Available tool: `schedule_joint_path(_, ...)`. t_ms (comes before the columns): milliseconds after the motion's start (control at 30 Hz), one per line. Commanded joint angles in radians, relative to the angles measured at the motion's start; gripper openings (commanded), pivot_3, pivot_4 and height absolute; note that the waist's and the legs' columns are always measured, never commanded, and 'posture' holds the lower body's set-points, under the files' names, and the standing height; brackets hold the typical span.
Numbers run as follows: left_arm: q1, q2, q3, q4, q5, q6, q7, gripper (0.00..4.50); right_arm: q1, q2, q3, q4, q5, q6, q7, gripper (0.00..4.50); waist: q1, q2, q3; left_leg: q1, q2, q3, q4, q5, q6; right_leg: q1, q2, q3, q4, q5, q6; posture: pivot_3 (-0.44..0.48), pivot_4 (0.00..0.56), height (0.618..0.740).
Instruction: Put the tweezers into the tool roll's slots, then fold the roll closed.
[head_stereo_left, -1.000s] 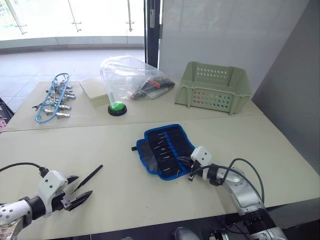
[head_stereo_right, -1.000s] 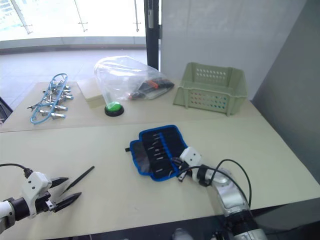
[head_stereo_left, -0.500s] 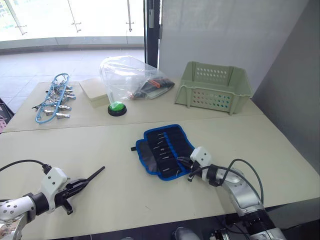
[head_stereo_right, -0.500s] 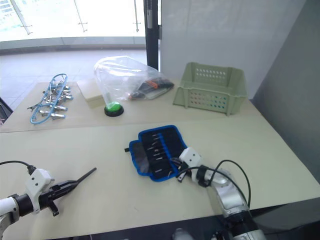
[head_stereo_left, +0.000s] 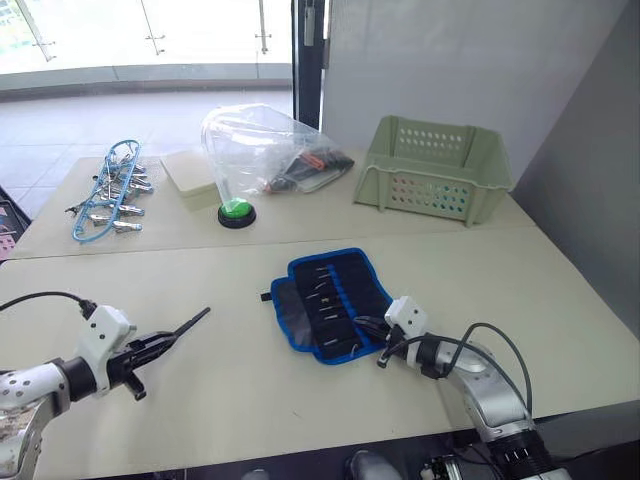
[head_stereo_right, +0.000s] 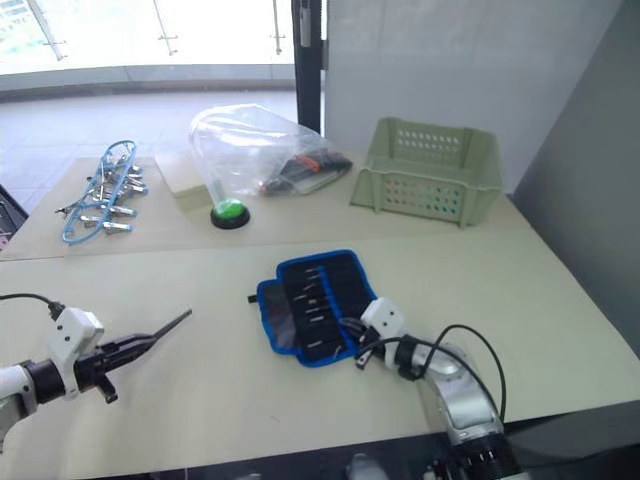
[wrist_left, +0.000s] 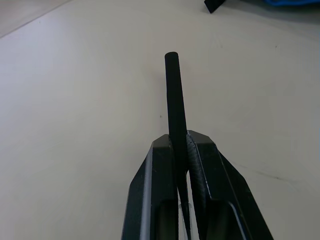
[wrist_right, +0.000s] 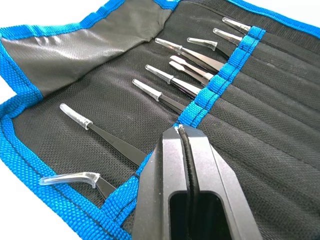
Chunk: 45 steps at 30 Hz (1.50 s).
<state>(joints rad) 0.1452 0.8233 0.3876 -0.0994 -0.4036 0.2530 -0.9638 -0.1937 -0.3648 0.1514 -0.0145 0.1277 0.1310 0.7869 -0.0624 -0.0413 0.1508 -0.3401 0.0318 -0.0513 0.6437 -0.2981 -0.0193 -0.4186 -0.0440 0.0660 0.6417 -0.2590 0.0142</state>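
The tool roll (head_stereo_left: 330, 300) lies open in the middle of the table, black with blue edging. Several tweezers (wrist_right: 170, 77) with clear tip caps sit in its slots (wrist_right: 240, 100). One slim black tweezer (head_stereo_left: 185, 328) sticks out forward from my left gripper (head_stereo_left: 150, 346), which is shut on its near end at the front left of the table; the left wrist view shows the tweezer (wrist_left: 174, 100) pinched between both fingers (wrist_left: 160, 165). My right gripper (head_stereo_left: 380, 338) is shut, its tips resting on the roll's blue band (wrist_right: 210, 85) at the near right edge.
A pale green basket (head_stereo_left: 435, 170) stands at the back right. A clear plastic bag (head_stereo_left: 260, 150), a green button (head_stereo_left: 236, 212) and a pale box (head_stereo_left: 190, 175) are at the back centre. Metal clips on blue cord (head_stereo_left: 108, 195) lie at the back left.
My left gripper was open beside the tweezer lying on the table; it has closed on it and now holds it. The right gripper has stayed at the roll.
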Motion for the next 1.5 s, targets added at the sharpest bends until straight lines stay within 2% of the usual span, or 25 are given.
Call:
schedule_joint_path(33,-0.087,0.031,-0.038,-0.074,-0.038,0.058,-0.012,0.03,0.025,-0.006,0.002,-0.082,0.032,0.05,-0.001,0.0,0.0,0.002,0.001,-0.005,0.0,0.0,0.0,0.0,0.0,-0.005,0.0,0.0,0.001,0.0,0.0,0.0,0.15,0.74)
schedule_joint_path(133,-0.17,0.045,-0.089,-0.116,-0.053,0.117,-0.017,0.03,0.037,-0.03,-0.031,-0.117,0.046,0.067,-0.006,0.0,0.011,0.004,0.003,-0.01,0.0,-0.001,0.002,0.001,-0.002,-0.008,0.0,-0.001,0.002,0.0,0.0,0.0,0.15,0.74)
schedule_joint_path(333,-0.386,0.059,-0.261,-0.198,-0.076,0.252,-0.055,0.03,0.076,-0.054,-0.064,-0.197,0.077,0.111,-0.033,0.0,0.021,0.008,0.005,-0.013,-0.002,0.0,0.005,0.001,-0.002,-0.008,-0.001,-0.001,0.001,0.001,0.001,0.0,0.15,0.74)
schedule_joint_path(600,-0.561,0.041,-0.428,-0.17,-0.036,0.301,-0.097,0.03,0.125,-0.049,-0.057,-0.302,0.094,0.181,-0.089,0.0,0.021,0.01,0.007,-0.014,-0.002,0.0,0.011,0.001,-0.001,-0.008,0.001,-0.001,0.005,0.001,0.001,0.0,0.15,0.74)
schedule_joint_path(733,-0.658,-0.011,-0.554,-0.1,0.032,0.279,-0.125,0.03,0.162,-0.058,-0.003,-0.248,0.037,0.167,-0.106,0.0,0.026,0.01,0.007,-0.014,-0.003,-0.001,0.017,0.001,-0.001,-0.005,0.001,-0.001,0.005,0.001,0.003,0.0,0.15,0.74)
schedule_joint_path(1033,-0.763,-0.1,-0.726,0.005,0.174,0.235,-0.169,0.03,0.206,-0.071,0.007,-0.205,0.015,0.156,-0.134,0.0,0.026,0.01,0.007,-0.013,-0.004,-0.001,0.019,0.001,-0.001,-0.003,0.001,-0.001,0.005,0.002,0.004,0.0,0.15,0.74)
schedule_joint_path(1200,-0.814,-0.158,-0.773,0.05,0.223,0.243,-0.166,0.03,0.206,-0.07,0.012,-0.204,0.013,0.158,-0.14,0.0,0.027,0.01,0.007,-0.013,-0.004,-0.001,0.022,0.001,-0.001,-0.002,0.001,-0.001,0.006,0.002,0.004,0.0,0.15,0.74)
schedule_joint_path(1500,-0.835,-0.207,-0.849,0.06,0.289,0.268,-0.198,0.03,0.2,-0.074,0.02,-0.197,0.013,0.157,-0.147,0.0,0.027,0.01,0.007,-0.013,-0.004,-0.001,0.026,0.001,-0.001,0.0,0.001,0.0,0.007,0.003,0.006,0.0,0.15,0.74)
